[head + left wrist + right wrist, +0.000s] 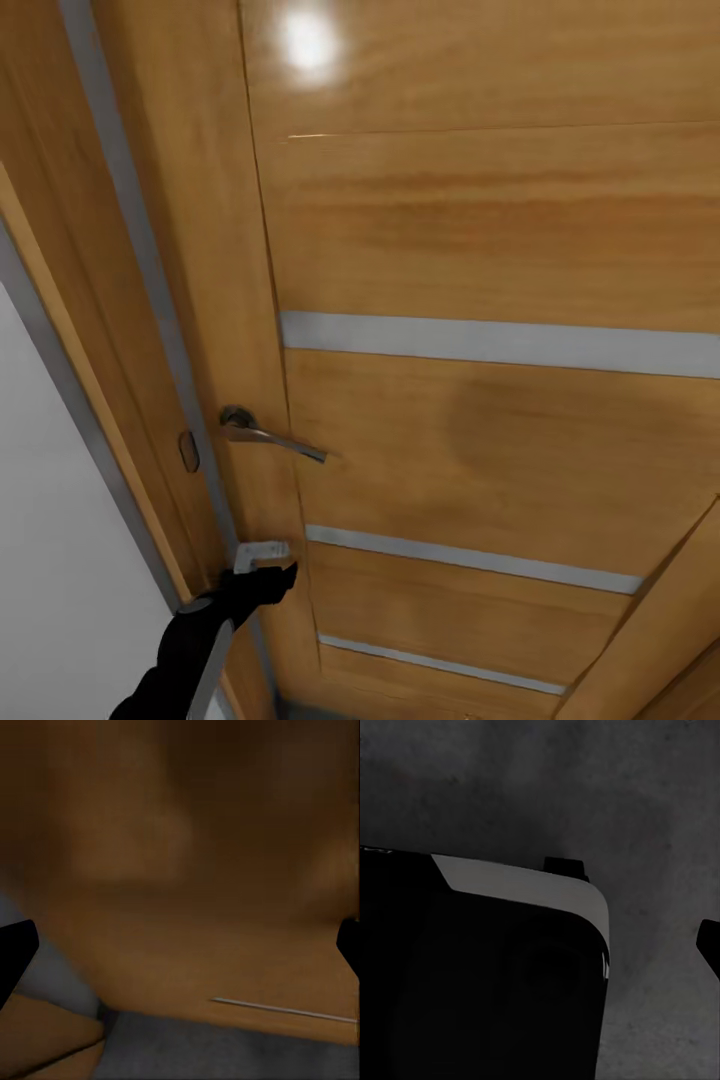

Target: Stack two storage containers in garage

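Zero containers: we see neither orange-red box in these views, so we cannot say where they are.
Door [480,250]: wooden, shut, close ahead; lever handle [270,435] at 8 o'clock from picture centre.
Left gripper [262,568]: below the handle at 6 o'clock of it, fingers spread, holding nothing, facing the wood.
Right gripper: over grey concrete floor [585,787]; grip unclear.
Advice: we should raise the left gripper to the lever, press down, then back away slowly.

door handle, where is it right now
In the head view the door handle sits at the left edge of the wooden door, between two grey strips, just above the left end effector raised near the door frame.
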Robot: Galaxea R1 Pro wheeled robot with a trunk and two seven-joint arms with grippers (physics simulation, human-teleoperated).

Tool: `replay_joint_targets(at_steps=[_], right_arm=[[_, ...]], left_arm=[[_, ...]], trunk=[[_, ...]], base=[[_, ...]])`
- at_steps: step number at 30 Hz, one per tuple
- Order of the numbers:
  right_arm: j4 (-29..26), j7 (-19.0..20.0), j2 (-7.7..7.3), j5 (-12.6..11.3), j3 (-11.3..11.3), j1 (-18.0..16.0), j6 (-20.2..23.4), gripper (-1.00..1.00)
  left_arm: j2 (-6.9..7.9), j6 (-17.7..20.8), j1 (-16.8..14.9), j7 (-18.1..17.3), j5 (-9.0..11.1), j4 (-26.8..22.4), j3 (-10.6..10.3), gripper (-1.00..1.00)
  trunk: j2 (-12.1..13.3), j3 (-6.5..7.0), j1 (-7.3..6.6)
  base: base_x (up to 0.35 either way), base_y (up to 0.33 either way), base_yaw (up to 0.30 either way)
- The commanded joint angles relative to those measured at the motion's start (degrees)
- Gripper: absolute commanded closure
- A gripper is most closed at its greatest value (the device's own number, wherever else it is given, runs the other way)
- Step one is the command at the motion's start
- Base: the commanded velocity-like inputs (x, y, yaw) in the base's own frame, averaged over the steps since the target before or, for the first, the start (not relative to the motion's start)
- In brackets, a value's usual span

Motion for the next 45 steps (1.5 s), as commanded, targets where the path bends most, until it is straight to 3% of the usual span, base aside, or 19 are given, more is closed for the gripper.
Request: replay_joint_targets(at_steps=[1, 4, 12, 15, 16, 17, 20, 26, 29, 30, 36, 45], right_arm=[[0.04, -0.02, -0.01, 0.51, 0.03, -0.04, -0.15, -1.00], [0.04, -0.02, 0.00, 0.57, 0.03, -0.07, -0.15, -1.00], [0.04, -0.02, 0.00, 0.58, 0.03, -0.05, -0.15, -1.00], [0.04, -0.02, 0.00, 0.58, 0.03, -0.06, -0.15, -1.00], [0.04, -0.02, 0.00, 0.58, 0.03, -0.06, -0.15, -1.00], [0.04, -0.02, 0.00, 0.58, 0.03, -0.04, -0.15, -1.00], [0.04, -0.02, 0.00, 0.58, 0.03, -0.03, -0.15, -1.00], [0.04, -0.02, 0.00, 0.58, 0.03, -0.04, -0.15, -1.00], [0.04, -0.02, 0.00, 0.58, 0.03, -0.04, -0.15, -1.00], [0.04, -0.02, 0.00, 0.58, 0.31, -0.06, -0.16, -1.00], [0.04, -0.02, 0.00, 0.58, 0.37, -0.07, -0.19, -1.00], [0.04, -0.02, -0.06, 0.58, 0.38, -0.07, -0.18, -1.00]], left_arm=[[-0.01, 0.25, -0.91, 0.19, -0.11, 0.06, 0.08, -1.00], [-0.02, 0.20, -3.33, 0.23, -0.09, 0.21, 0.14, -1.00], [-0.01, 0.19, -9.17, 0.32, 2.72, 3.45, 0.34, -1.00], [-0.01, 0.09, -13.73, 0.32, 3.19, 9.05, 0.42, -1.00], [-0.01, 0.01, -16.19, 0.32, 4.29, 12.15, 0.45, -1.00], [0.05, -0.16, -20.03, 0.40, 7.35, 17.40, 0.52, -1.00], [0.07, -1.07, -22.86, 0.41, 8.53, 21.05, 0.59, -1.00], [0.07, -1.83, -27.22, 0.41, 8.83, 27.12, 1.12, -1.00], [0.11, -5.89, -31.83, 0.41, 8.93, 34.75, 3.63, -1.00], [0.16, -8.58, -34.76, 0.41, 9.00, 40.13, 6.21, -1.00], [0.16, -11.97, -35.45, 0.41, 9.03, 41.52, 7.66, -1.00], [0.25, -12.54, -35.48, 0.41, 9.07, 41.52, 7.75, -1.00]], trunk=[[-0.03, -0.05, 0.00], [-0.03, -0.05, 0.00], [-0.03, -0.05, 0.00], [-0.03, -0.05, 0.00], [-0.03, -0.05, 0.00], [-0.03, -0.05, 0.00], [-0.03, -0.05, 0.00], [-0.03, -0.05, 0.00], [-0.03, -0.05, 0.00], [-0.03, -0.05, 0.00], [-0.03, -0.05, 0.00], [-0.03, -0.05, 0.00]], base=[[0.000, 0.000, 0.000], [0.000, 0.000, 0.000], [0.000, 0.000, 0.000], [0.000, 0.000, 0.000], [0.000, 0.000, 0.000], [0.000, 0.000, 0.000], [0.000, 0.000, 0.000], [0.000, 0.000, 0.000], [0.000, 0.000, 0.000], [0.000, 0.000, 0.000], [0.000, 0.000, 0.000], [0.000, 0.000, 0.000]])
